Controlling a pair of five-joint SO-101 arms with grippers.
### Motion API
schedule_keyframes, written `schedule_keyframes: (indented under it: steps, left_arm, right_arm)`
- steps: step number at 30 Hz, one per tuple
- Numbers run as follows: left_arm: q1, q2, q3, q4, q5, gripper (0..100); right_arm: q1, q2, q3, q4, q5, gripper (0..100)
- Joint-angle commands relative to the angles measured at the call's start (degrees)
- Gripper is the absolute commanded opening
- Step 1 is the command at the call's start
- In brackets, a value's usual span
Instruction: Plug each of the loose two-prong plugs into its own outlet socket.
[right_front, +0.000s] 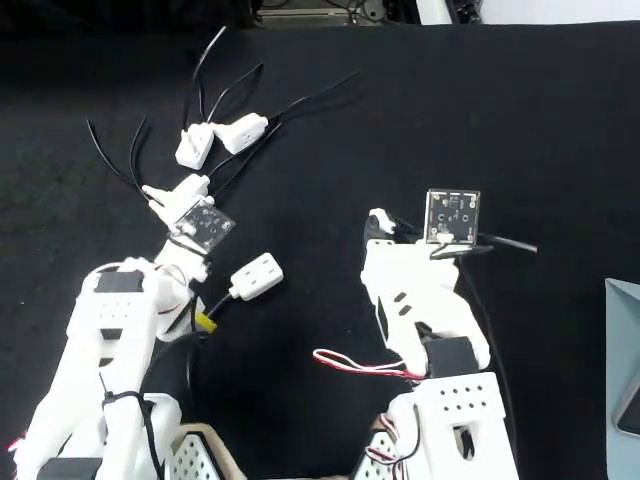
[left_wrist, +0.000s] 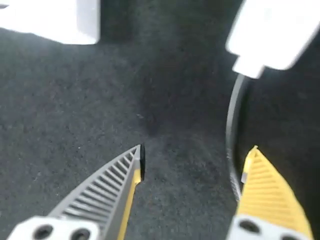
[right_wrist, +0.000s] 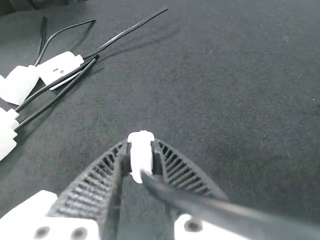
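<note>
Here, we see the right end effector (right_wrist: 141, 148) clenched on a white plug (right_wrist: 140, 162). Its two ribbed fingers (right_wrist: 95, 187) press the plug's sides, and a black cord (right_wrist: 210, 205) runs back from the plug close past the camera. In the high view, this arm sits near the middle of the black worktop (right_front: 520, 130), and the cord trails off sideways over the cloth.

The left end effector (left_wrist: 192, 162) is released, with its grey ribbed finger and its yellow finger well apart above bare cloth. Just beside the yellow finger, a thin lead (left_wrist: 231, 125) runs up to an outlet socket (left_wrist: 274, 30) lying on the worktop. A white block (left_wrist: 55, 17) lies well apart from that socket on the other side, and we cannot tell whether it is a plug or a socket.

From above, an outlet socket (right_front: 257, 277) lies flat on the worktop between the two arms, nearer the left one, with its slots facing up and a short dark lead running from it toward that arm. It is well apart from the plug in the right end effector. Farther out, a pair of white connectors (right_front: 195, 146) lie side by side, with thin black wires fanning away from them across the cloth.
</note>
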Motion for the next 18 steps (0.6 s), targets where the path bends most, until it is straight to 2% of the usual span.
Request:
schedule_keyframes:
  steps: [1, 5, 10, 14, 18]
  left_arm:
    - [3.2, -4.0, -8.5, 9.7, 4.7, 32]
    - [4.8, -13.1, -9.4, 15.7, 6.6, 32]
    - [3.6, -28.4, -4.5, 17.8, 11.8, 32]
    - [-1.8, -40.4, 3.1, 17.6, 16.4, 32]
    - [-8.9, -51.1, 11.4, 16.7, 16.6, 32]
  right_arm:
    - [-2.0, -0.4, -0.2, -0.7, 2.1, 1.3]
    - [-6.9, -0.4, -2.2, 4.4, 5.8, 1.3]
    - [-13.8, -0.3, -6.1, 10.7, 8.1, 1.3]
    - [-19.3, 1.0, -11.1, 15.2, 8.1, 1.3]
    - [-22.3, 9.4, -17.6, 17.7, 8.1, 1.3]
